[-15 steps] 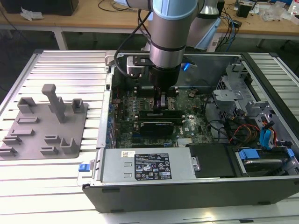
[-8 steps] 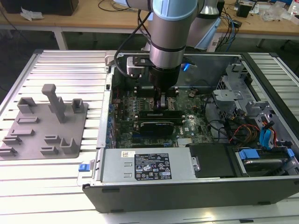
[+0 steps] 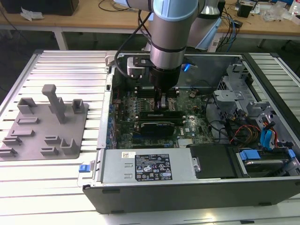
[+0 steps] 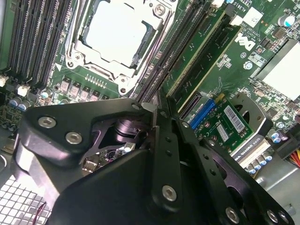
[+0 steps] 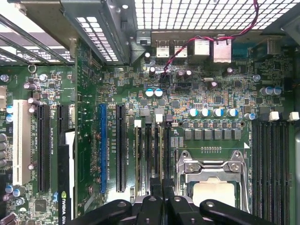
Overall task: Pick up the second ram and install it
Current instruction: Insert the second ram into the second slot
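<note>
— Ribbed metal bench in the foreground, holding what?

— An open computer case lying on its side, with a grey fixture tray towards the exterior view's left. Along the nearest wall of the case sits a silver power supply. Behind it is the green motherboard, and a black expansion card lies across it.

— And the arm?

— It reaches straight down into the case. The gripper is low over the board, just behind that card. In the second wrist view its fingers look pressed together, with the tips over the row of memory slots beside the processor socket. I can't see anything pinched between them.

— Where is the second ram?

— Two long green sticks stand in slots next to the socket. I take the one nearer the tips to be the second ram, though I can't tell whether it is fully latched.

— How would it handle?

— By my judgement it is light, thin and stiff, but fragile. Take it by the bare long edge or the short ends, never by the chips or contacts. Any push should be spread evenly so the stick doesn't tilt.

— And farthest back?

— A wooden bench with cables.
</note>
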